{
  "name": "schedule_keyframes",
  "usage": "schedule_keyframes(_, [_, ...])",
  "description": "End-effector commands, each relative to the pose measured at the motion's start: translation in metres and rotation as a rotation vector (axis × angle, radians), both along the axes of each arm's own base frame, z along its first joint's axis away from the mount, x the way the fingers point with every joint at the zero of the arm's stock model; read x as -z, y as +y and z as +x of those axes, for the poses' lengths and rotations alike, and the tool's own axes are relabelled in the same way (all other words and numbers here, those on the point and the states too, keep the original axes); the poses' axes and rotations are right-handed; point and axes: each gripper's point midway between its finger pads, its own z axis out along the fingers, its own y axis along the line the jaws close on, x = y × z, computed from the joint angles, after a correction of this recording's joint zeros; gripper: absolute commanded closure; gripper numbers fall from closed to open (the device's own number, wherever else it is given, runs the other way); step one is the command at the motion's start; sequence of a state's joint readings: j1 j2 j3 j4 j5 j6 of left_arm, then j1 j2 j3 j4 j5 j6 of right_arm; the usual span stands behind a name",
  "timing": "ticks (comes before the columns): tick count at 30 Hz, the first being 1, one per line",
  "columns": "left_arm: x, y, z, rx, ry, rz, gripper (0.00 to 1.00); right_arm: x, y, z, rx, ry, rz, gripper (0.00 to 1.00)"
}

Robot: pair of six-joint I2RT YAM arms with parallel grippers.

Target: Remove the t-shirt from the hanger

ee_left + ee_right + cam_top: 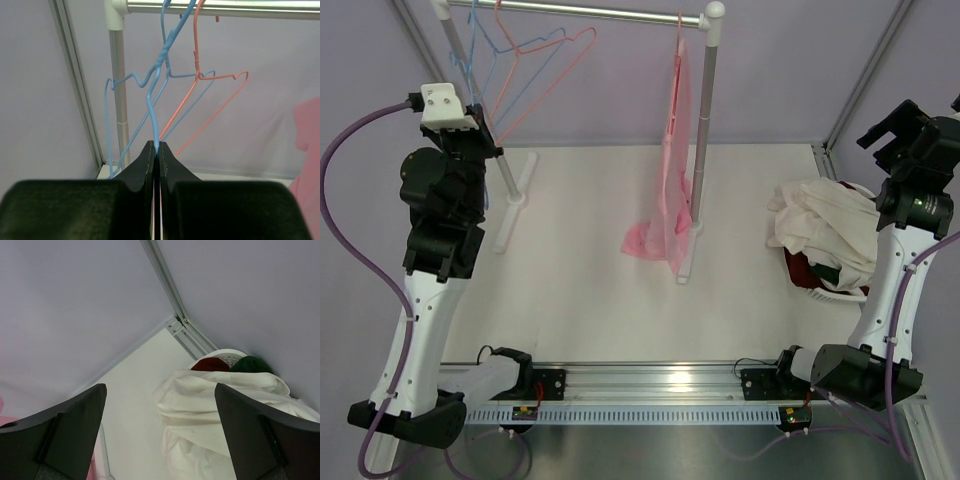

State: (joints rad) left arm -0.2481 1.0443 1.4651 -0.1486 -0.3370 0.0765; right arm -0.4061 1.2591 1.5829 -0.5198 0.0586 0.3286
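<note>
A pink t-shirt (672,180) hangs from a pink hanger (680,30) at the right end of the rail (590,12), its hem bunched on the table; its edge shows in the left wrist view (307,130). My left gripper (492,143) is raised at the rail's left end, shut on the wire of an empty blue hanger (160,75), which runs between its fingertips (158,147). My right gripper (898,125) is far to the right, open and empty (160,387), above a white garment (225,395) heaped on a basket.
An empty salmon hanger (210,100) hangs beside the blue one. The white basket (225,354) at the right table edge also holds red (210,365) and dark green (250,364) clothes. The rack's right post (705,150) stands next to the pink t-shirt.
</note>
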Motion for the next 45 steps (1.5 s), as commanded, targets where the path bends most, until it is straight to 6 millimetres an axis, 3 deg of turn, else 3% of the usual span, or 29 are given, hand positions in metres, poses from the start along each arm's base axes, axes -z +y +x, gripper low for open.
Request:
schedule_keyframes(1, [-0.036,-0.006,-0.011,0.062,-0.124,0.031,1.0,-0.017,0.012,-0.002,-0.057,-0.053,-0.018,0.01])
schedule_keyframes(5, [-0.036,-0.009,-0.025,0.102,-0.093,0.0,1.0,-0.019,0.017,-0.002,-0.083,-0.065,-0.017,0.01])
schedule_keyframes(9, [-0.055,0.01,-0.061,0.041,-0.156,0.004,1.0,-0.018,0.021,0.0,-0.109,-0.066,-0.008,0.01])
schedule_keyframes(13, [-0.077,0.035,-0.112,-0.044,-0.249,0.003,1.0,-0.023,0.029,0.002,-0.144,-0.089,0.003,0.0])
schedule_keyframes(17, [-0.086,0.048,-0.141,-0.085,-0.313,0.001,1.0,-0.025,0.033,0.003,-0.162,-0.094,0.008,0.01])
schedule_keyframes(21, [-0.095,0.033,-0.154,0.011,-0.366,0.034,1.0,-0.023,0.039,0.005,-0.179,-0.084,0.004,0.0])
schedule_keyframes(22, [-0.096,0.02,-0.156,0.083,-0.37,0.057,1.0,-0.023,0.04,0.005,-0.18,-0.085,0.002,0.01])
schedule_keyframes(25, [-0.101,-0.014,-0.159,0.27,-0.364,0.088,1.0,-0.021,0.044,0.008,-0.194,-0.072,-0.001,0.01])
schedule_keyframes(28, [-0.091,-0.048,-0.156,0.456,-0.314,0.115,1.0,-0.022,0.049,0.009,-0.21,-0.068,-0.003,0.01])
schedule_keyframes(31, [-0.08,-0.066,-0.146,0.547,-0.263,0.121,1.0,-0.023,0.053,0.009,-0.222,-0.069,-0.005,0.01])
schedule_keyframes(40, [-0.052,-0.097,-0.105,0.675,-0.114,0.141,1.0,-0.028,0.059,0.008,-0.242,-0.076,-0.011,0.01])
schedule_keyframes(45, [-0.043,-0.099,-0.071,0.649,-0.06,0.135,1.0,-0.03,0.059,0.006,-0.241,-0.077,-0.017,0.0])
